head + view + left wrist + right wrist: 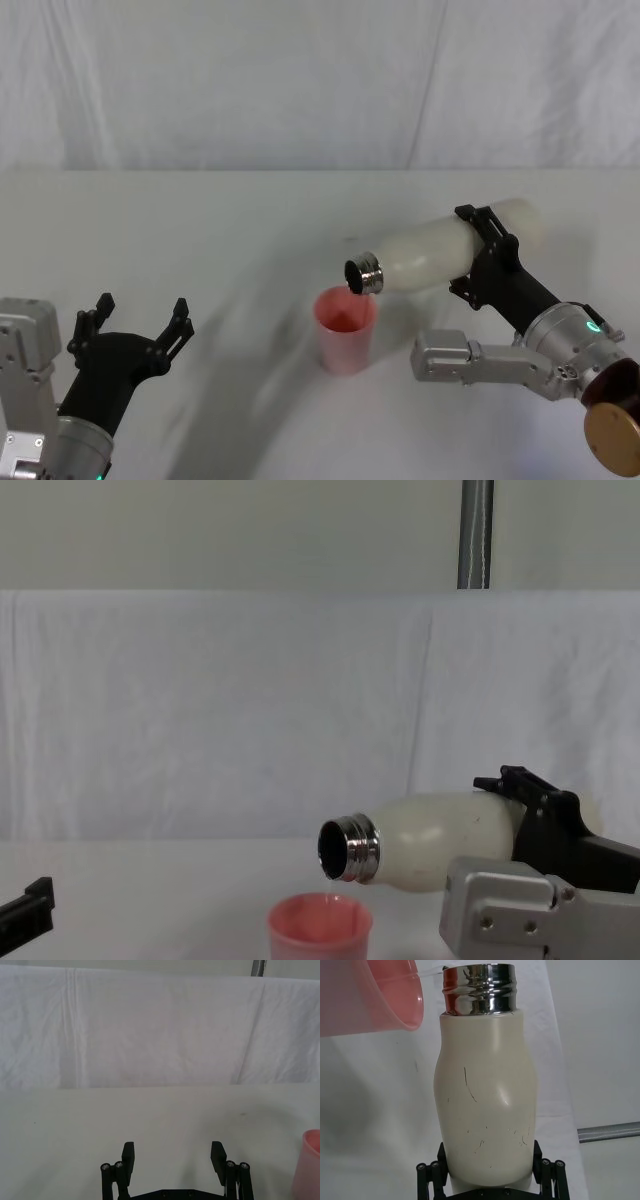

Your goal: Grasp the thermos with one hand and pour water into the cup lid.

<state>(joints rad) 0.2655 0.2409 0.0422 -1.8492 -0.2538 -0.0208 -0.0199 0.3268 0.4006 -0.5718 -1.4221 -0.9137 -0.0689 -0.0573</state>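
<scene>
Counter [200, 230], white and cloth-covered, spreads across the scene and meets a white draped backdrop [300, 80] at its far edge; a grey metal pole [476, 535] rises behind the backdrop in the chest view.

The thermos [440, 255] is the largest of the task's things. It is held off the counter on the right side, tipped nearly level, its base pointing right and far, its shiny threaded steel neck [365, 274] pointing left and slightly down. The cream body shows fine dark scratches in the right wrist view [485, 1105].

The right end effector [482, 252] is clenched around the lower body of the thermos, near its base, one black finger on each side, as the right wrist view shows [490, 1175]. The silver arm segment lies low at the near right.

The left end effector [138, 322] sits at the near left, well apart from the other things, its black fingers spread wide and gripping nothing; the left wrist view shows the two fingers standing apart over bare counter [172, 1157].

The cup lid [346, 328], a small pink cup, stands upright on the counter near the middle, directly under the thermos mouth, with a gap between rim and neck.

The water [334, 888] appears as a thin clear trickle dropping from the lower lip of the neck into the cup lid in the chest view.
</scene>
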